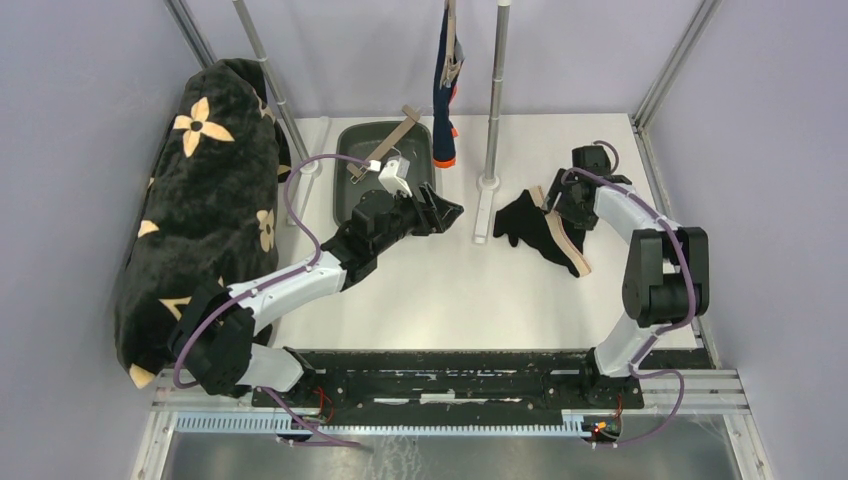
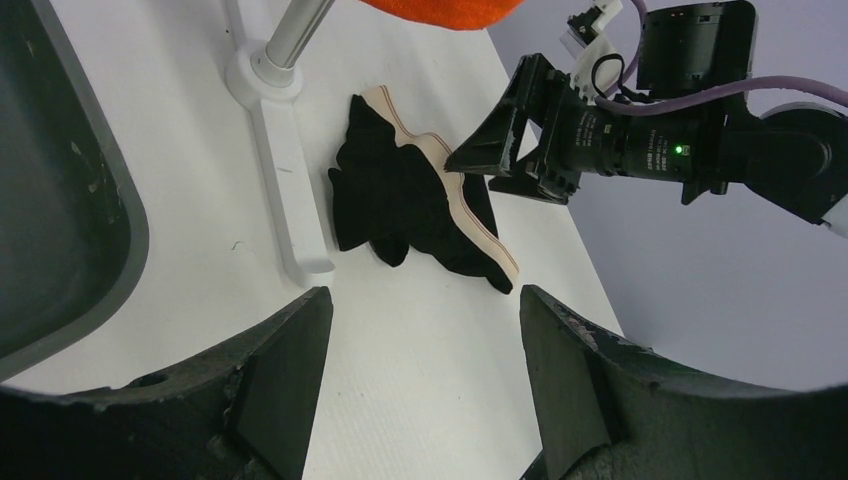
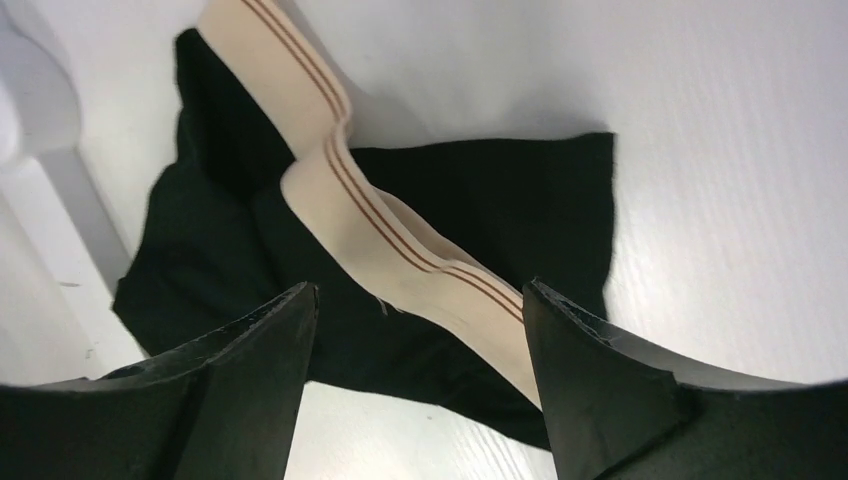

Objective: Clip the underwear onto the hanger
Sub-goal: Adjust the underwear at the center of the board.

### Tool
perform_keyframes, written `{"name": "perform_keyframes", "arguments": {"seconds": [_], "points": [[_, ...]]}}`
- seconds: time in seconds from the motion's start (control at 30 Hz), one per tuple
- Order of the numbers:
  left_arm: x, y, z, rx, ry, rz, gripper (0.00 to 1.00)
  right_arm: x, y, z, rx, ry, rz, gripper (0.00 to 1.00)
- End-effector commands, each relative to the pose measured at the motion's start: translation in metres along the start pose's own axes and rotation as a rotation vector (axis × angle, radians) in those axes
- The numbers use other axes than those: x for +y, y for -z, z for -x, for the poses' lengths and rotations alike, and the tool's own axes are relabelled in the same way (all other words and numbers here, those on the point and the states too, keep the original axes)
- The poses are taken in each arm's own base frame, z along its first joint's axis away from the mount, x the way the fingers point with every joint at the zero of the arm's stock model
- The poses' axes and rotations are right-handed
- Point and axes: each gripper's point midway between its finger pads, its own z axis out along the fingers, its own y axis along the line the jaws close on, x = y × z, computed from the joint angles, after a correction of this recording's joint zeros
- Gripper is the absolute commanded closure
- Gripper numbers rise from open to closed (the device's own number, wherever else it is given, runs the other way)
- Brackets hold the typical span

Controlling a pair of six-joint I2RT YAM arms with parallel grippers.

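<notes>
Black underwear (image 1: 525,225) lies crumpled on the table (image 1: 420,290), cream waistband (image 3: 380,220) up; my right gripper (image 3: 418,290) hovers over it, jaws wide, empty, placed to pinch that edge. My left gripper (image 2: 425,295) sits open, empty, near what may be the hanger (image 1: 385,150)

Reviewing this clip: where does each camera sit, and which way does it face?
Top external: above and behind the arm bases, looking down on the table; both arms show, left gripper by the grey tray, right gripper over the black underwear.
Left wrist: on the left arm, facing the underwear and right gripper; own open fingers at bottom.
Right wrist: on the right arm, looking down at the cream waistband; own open fingers at bottom.
Shared: all three show the underwear.
</notes>
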Motion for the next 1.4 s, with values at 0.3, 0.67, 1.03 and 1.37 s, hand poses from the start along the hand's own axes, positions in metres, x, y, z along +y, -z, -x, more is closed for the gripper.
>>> {"name": "perform_keyframes", "arguments": {"seconds": [0.3,0.67,1.03,1.37], "points": [[0.001,-0.003,0.011,-0.038,-0.042,-0.005,0.25,0.034,-0.039,0.021,0.003,-0.026,0.201,0.18],[0.001,-0.006,0.008,-0.029,-0.034,-0.009,0.25,0.025,-0.016,0.035,-0.069,-0.032,0.170,0.69],[-0.001,-0.008,0.008,-0.028,-0.026,-0.020,0.25,-0.027,0.052,0.070,-0.204,-0.032,-0.097,0.99],[-0.004,-0.006,0.009,-0.031,-0.026,-0.030,0.25,-0.080,0.143,0.098,-0.420,-0.025,-0.477,1.00]]}}
